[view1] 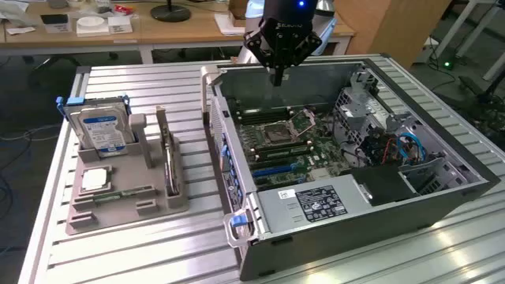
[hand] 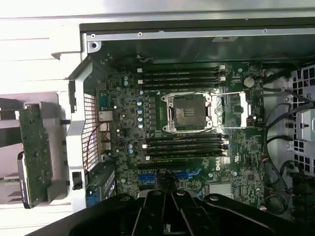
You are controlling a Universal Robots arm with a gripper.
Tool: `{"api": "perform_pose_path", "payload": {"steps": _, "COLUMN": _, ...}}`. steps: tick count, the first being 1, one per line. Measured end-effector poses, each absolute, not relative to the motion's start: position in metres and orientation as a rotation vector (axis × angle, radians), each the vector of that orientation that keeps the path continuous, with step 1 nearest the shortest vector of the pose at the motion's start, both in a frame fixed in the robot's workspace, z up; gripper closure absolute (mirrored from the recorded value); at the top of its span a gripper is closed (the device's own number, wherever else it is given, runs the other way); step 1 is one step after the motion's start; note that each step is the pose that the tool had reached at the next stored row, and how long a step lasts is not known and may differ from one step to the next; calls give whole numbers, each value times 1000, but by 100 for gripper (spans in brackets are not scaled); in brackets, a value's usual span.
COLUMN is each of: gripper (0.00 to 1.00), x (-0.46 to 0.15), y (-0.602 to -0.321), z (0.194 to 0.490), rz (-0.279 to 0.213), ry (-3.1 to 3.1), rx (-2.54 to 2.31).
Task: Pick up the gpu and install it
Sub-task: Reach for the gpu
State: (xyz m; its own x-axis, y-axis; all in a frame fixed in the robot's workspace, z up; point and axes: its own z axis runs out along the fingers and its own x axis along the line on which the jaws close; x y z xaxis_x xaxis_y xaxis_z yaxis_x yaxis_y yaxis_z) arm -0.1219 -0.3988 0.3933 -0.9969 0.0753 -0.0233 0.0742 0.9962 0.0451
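Note:
The gpu (view1: 167, 160) stands on edge in a slot of the grey holder (view1: 126, 204), at the exterior view's left, beside the open computer case (view1: 371, 207). In the wrist view the gpu (hand: 35, 152) is a thin board outside the case's rear panel. My gripper (view1: 277, 80) hangs over the far end of the case, above the motherboard (view1: 284, 148), well away from the gpu. It is shut with nothing between its fingers. In the wrist view its fingertips (hand: 167, 196) are pressed together above the blue expansion slots (hand: 170, 176).
In the holder there are also a hard drive (view1: 101, 130) standing upright, a processor chip (view1: 94, 178) and a memory stick (view1: 122, 194). Inside the case are the power supply (view1: 316, 204), drive cage (view1: 359, 109) and cables (view1: 402, 148). A desk (view1: 118, 29) stands behind the table.

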Motion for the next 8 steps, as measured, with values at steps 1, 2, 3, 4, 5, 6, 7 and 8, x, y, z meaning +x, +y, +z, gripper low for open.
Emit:
{"api": "perform_pose_path", "payload": {"steps": 1, "gripper": 89, "x": -122, "y": -399, "z": 393, "rz": 69, "ry": 3114, "rx": 117}}
{"api": "perform_pose_path", "payload": {"steps": 2, "gripper": 89, "x": -122, "y": -399, "z": 393, "rz": 69, "ry": 3114, "rx": 117}}
{"api": "perform_pose_path", "payload": {"steps": 3, "gripper": 89, "x": -122, "y": -399, "z": 393, "rz": 69, "ry": 3114, "rx": 117}}
{"api": "perform_pose_path", "payload": {"steps": 4, "gripper": 89, "x": -122, "y": -399, "z": 393, "rz": 69, "ry": 3114, "rx": 117}}
{"api": "perform_pose_path", "payload": {"steps": 5, "gripper": 89, "x": -122, "y": -399, "z": 393, "rz": 69, "ry": 3114, "rx": 116}}
{"api": "perform_pose_path", "payload": {"steps": 6, "gripper": 89, "x": -122, "y": -399, "z": 393, "rz": 69, "ry": 3114, "rx": 116}}
{"api": "perform_pose_path", "payload": {"steps": 7, "gripper": 89, "x": -123, "y": -399, "z": 393, "rz": 69, "ry": 3114, "rx": 117}}
{"api": "perform_pose_path", "payload": {"steps": 8, "gripper": 89, "x": -124, "y": -399, "z": 393, "rz": 69, "ry": 3114, "rx": 117}}
